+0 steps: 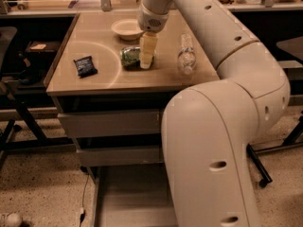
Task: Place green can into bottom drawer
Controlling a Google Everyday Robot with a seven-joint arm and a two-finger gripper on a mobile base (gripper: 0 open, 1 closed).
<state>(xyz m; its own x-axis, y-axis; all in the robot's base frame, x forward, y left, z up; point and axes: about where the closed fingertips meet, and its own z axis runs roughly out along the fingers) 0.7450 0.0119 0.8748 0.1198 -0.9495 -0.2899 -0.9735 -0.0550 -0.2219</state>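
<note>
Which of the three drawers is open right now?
The bottom drawer, pulled out near the floor with its grey tray floor showing; the two drawers above are shut. The tool is up at the green can on the tabletop.
</note>
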